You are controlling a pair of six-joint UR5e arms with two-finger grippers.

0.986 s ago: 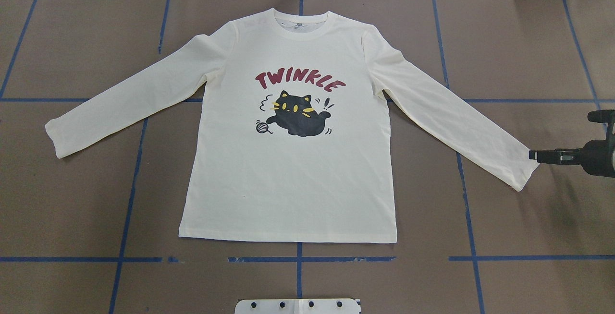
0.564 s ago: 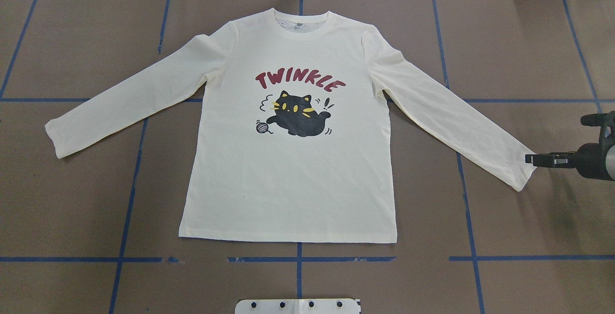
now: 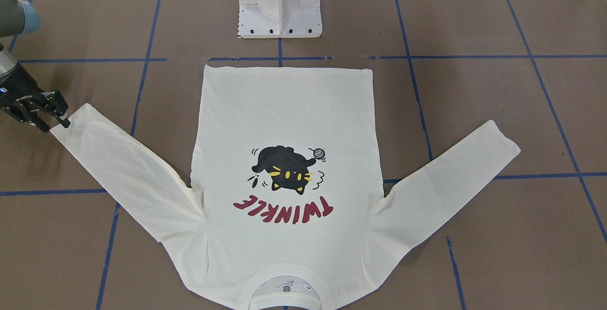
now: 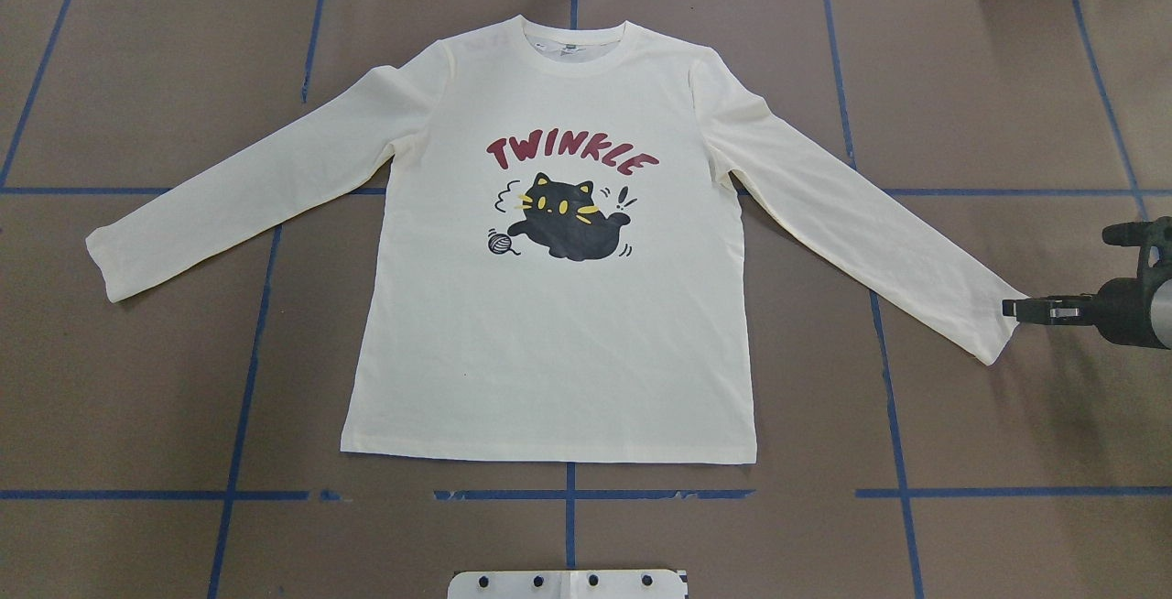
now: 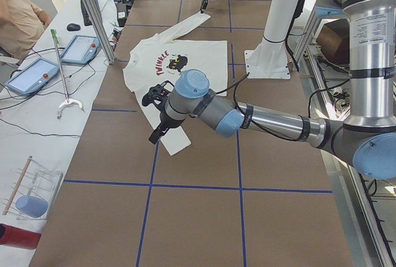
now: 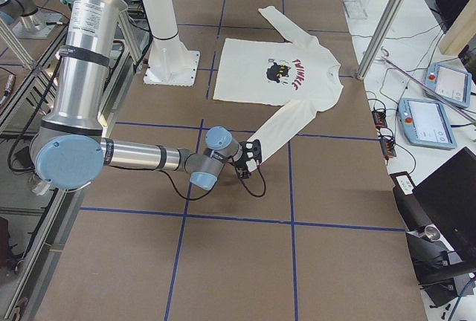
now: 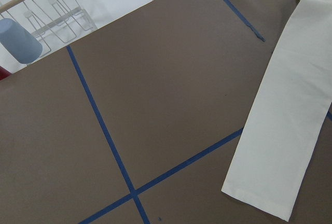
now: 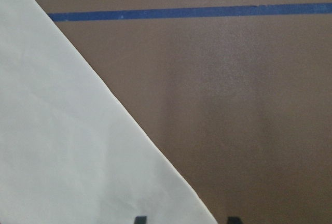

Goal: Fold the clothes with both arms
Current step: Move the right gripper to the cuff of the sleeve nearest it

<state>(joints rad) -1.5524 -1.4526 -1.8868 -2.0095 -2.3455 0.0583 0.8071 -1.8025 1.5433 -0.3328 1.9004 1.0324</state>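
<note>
Right hand [image 4: 1009,309] sat at the cuff end of the right sleeve [image 4: 861,223]. Its two fingertips [image 8: 139,219] stood moderately apart, and in the wrist view the cloth's edge ran in between them; nothing was gripped. The brown counter [image 4: 961,77], crossed by blue tape lines [image 4: 137,495], carried the cream shirt [image 4: 549,352]. The shirt lay flat and face up in the middle, with its collar away from the robot and its hem toward the white pedestal [image 3: 280,6]. Both sleeves were spread out and slanted outward. The left sleeve [image 4: 238,196] lay untouched, with the left hand [image 5: 154,136] poised above its cuff in the side view; whether that hand was wide or closed I cannot tell. On the chest, the dark-red TWINKLE lettering [image 4: 569,152] arched over a black cat [image 4: 568,222], with a small yarn ball [image 4: 499,243] just beside it.
</note>
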